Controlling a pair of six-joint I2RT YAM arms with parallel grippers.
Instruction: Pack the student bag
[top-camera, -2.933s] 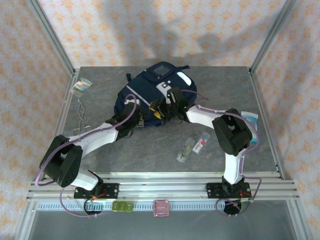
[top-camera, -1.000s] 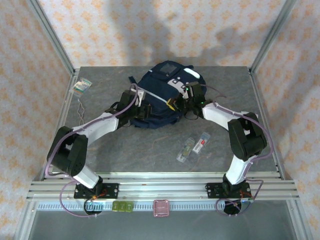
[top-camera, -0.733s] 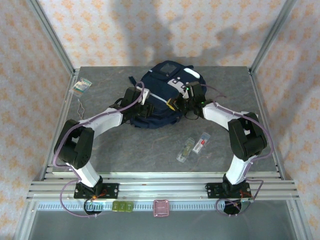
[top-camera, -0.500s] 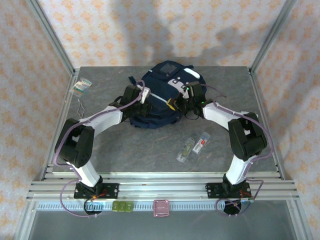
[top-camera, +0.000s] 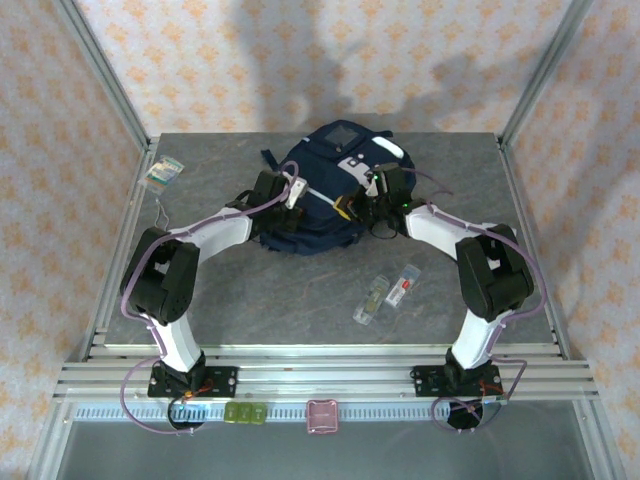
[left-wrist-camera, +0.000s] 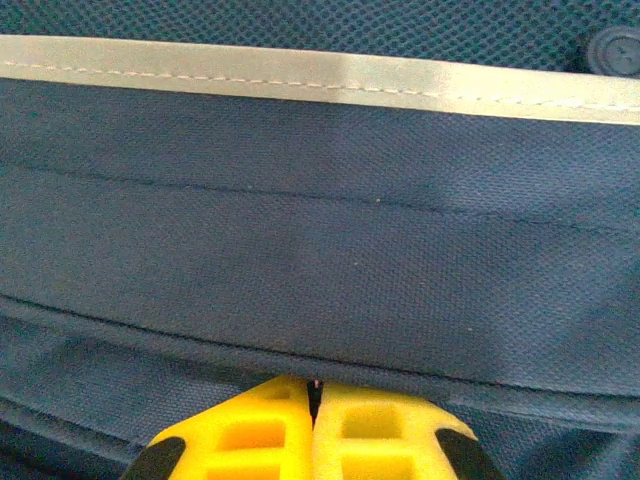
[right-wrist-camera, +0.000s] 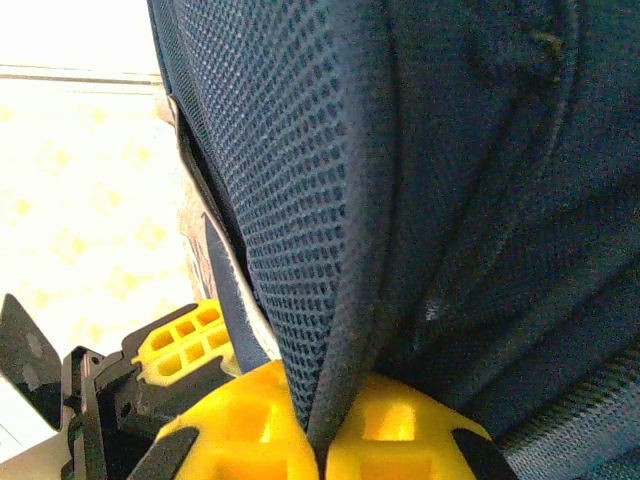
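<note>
A clear packet (top-camera: 369, 300) and a red-marked packet (top-camera: 404, 285) lie toward the near right of the table (top-camera: 270, 300), and a small packet (top-camera: 162, 172) sits by the far left corner; the near-left stretch is bare. The student bag (top-camera: 320, 225), navy with a grey stripe and pale patches, lies at the middle of the far edge. The right claw (right-wrist-camera: 322, 425) is clamped on its mesh edge, and the left claw (left-wrist-camera: 313, 405) is closed finger to finger against its fabric.

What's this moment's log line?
left gripper: shut, tips against student bag | right gripper: shut on bag's mesh edge | packets: outside bag
</note>
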